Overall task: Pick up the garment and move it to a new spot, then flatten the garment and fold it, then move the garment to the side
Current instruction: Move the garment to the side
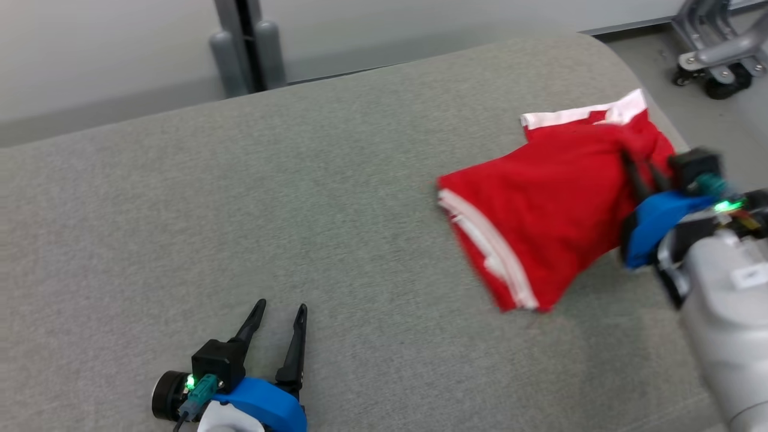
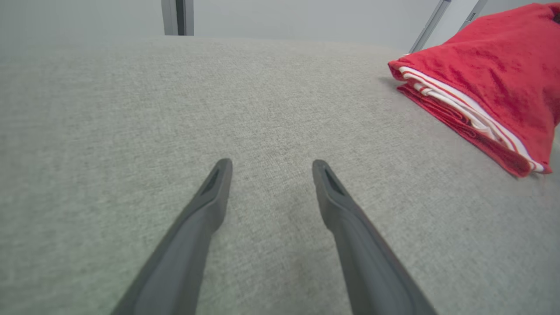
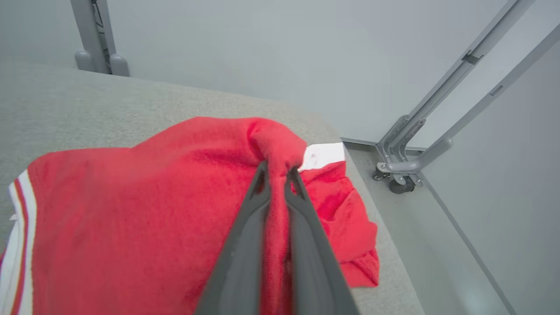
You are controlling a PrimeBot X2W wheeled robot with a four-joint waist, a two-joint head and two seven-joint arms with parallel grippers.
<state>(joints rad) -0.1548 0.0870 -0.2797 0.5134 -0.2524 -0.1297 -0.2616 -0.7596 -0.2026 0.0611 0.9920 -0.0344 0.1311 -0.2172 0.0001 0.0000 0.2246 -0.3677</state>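
One soft, likely limp garment [image 1: 540, 210] at the desk's [image 1: 240, 210] right edge: right gripper [image 3: 278, 168] clenched on a bunched fold, left gripper [image 2: 271, 162] spread, empty.

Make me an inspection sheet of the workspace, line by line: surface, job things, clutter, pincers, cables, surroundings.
Surface: grey fabric-covered table, smooth.
Job's things: red garment with white trim, folded over, near the table's right edge.
Clutter: nothing seen.
Pincers: left pincer open, holding nothing, over bare table; right pincer shut on a bunched fold of the garment.
Cables: short green-plugged lead at the left wrist.
Surroundings: pale wall, grey post, wheeled metal frame on the floor.
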